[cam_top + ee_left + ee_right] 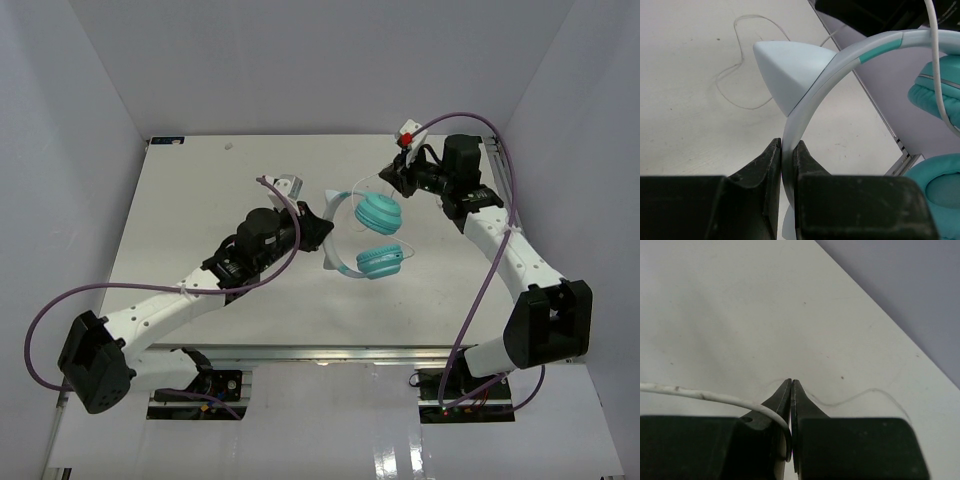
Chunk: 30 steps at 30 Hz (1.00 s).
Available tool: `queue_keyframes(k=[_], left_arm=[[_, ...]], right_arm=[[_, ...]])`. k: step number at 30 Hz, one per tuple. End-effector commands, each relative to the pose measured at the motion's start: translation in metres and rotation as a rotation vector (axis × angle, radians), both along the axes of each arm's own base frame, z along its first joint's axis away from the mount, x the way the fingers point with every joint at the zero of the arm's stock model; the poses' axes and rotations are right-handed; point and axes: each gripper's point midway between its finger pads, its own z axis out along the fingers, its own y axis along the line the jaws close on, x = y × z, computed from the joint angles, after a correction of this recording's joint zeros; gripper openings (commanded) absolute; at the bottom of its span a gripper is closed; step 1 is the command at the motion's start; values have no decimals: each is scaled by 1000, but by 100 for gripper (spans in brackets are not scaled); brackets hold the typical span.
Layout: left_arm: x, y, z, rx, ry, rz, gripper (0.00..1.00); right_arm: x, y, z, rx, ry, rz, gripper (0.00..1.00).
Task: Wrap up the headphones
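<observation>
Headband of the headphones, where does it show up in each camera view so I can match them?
Top external: picture centre, the headband curves left of the teal cups, clamped by the left gripper.
Left wrist: rises from between the fingers, arcing to the upper right.
Right wrist: not in it.
Shared landmark: the white cord, in both wrist views, pinched by the right gripper.

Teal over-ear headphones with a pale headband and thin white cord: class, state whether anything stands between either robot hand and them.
Nothing visible does. The left hand is shut on the pale headband, and the right hand is shut on the thin white cord, so both grip the headphones directly.
</observation>
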Motion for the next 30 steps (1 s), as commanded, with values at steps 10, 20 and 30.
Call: queue_keyframes(k=[10, 20, 30], left_arm=[[4, 19, 86, -92, -27, 104, 0], [5, 16, 75, -63, 0, 94, 0], [3, 9, 88, -91, 13, 65, 0]], right_arm=[[-24, 21, 16, 335, 109, 212, 8], [-11, -1, 39, 415, 81, 170, 8], [-14, -1, 17, 425, 139, 202, 8]])
